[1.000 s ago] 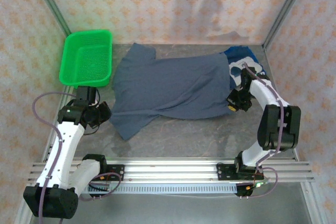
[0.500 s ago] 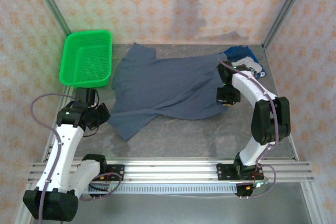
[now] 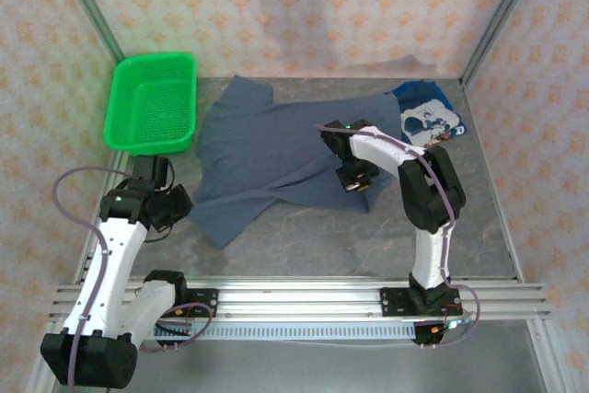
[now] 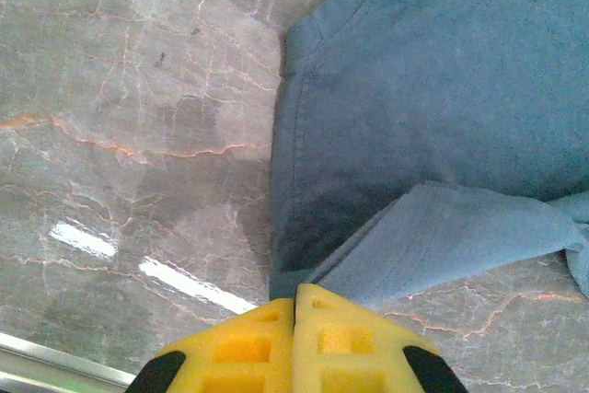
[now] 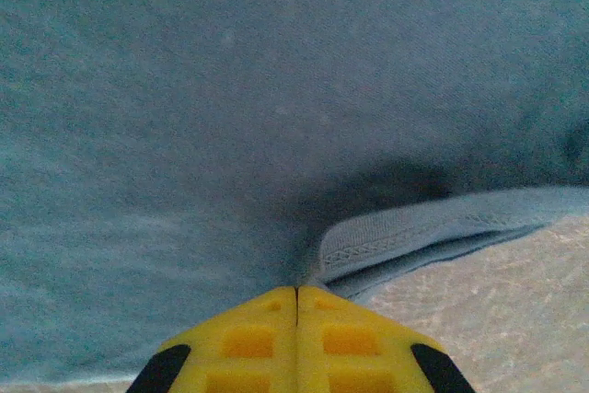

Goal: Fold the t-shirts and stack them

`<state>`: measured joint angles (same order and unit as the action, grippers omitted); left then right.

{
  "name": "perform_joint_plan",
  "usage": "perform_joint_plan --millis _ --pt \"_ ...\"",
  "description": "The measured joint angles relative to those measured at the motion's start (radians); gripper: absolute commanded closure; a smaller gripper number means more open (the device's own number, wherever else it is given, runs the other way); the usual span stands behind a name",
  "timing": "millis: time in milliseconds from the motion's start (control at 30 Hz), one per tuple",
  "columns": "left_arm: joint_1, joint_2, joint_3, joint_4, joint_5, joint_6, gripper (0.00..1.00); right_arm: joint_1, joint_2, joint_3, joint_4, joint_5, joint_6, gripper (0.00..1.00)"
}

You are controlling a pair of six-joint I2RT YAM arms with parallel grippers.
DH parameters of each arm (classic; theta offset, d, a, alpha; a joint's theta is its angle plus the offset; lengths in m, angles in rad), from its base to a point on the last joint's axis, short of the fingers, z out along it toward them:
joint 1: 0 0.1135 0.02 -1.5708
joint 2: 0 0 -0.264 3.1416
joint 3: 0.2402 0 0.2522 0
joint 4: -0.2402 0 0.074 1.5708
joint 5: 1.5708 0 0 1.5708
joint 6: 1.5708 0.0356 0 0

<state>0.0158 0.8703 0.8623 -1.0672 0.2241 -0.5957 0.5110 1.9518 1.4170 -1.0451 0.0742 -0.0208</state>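
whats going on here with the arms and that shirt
The slate-blue shirt is being folded. The right gripper is shut on its hem, over the shirt's near right part, with that end doubled over. The left gripper is shut and empty, held up beside the shirt's near left corner. The printed shirt lies at the far right.

No readable text, brand or number anywhere. The white print (image 3: 431, 122) on the royal blue t-shirt (image 3: 416, 93), far right of the green basket (image 3: 156, 57), may include lettering but it's too small to make out.
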Motion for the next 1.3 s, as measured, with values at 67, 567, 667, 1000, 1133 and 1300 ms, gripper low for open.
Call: perform_joint_plan --millis 67,567,667,1000,1133,1300 --pt "0.0 0.0 -0.011 -0.003 0.003 -0.006 1.0 -0.002 0.002 0.0 0.02 -0.021 0.002 0.85" --pt "0.0 -0.011 -0.027 -0.003 0.012 -0.017 1.0 -0.302 -0.399 -0.229 0.161 -0.412 0.35 0.54" --pt "0.0 -0.011 -0.027 -0.003 0.014 -0.017 1.0 -0.378 -0.425 -0.362 0.254 -0.532 0.468 0.54" --pt "0.0 -0.011 -0.027 -0.003 0.023 -0.016 1.0 -0.382 -0.409 -0.58 0.568 -0.755 0.793 0.54" --pt "0.0 -0.011 -0.027 -0.003 0.023 -0.016 1.0 -0.381 -0.409 -0.594 0.628 -0.759 0.849 0.55" --pt "0.0 -0.011 -0.027 -0.003 0.023 -0.016 1.0 -0.381 -0.382 -0.594 0.679 -0.754 0.878 0.58"
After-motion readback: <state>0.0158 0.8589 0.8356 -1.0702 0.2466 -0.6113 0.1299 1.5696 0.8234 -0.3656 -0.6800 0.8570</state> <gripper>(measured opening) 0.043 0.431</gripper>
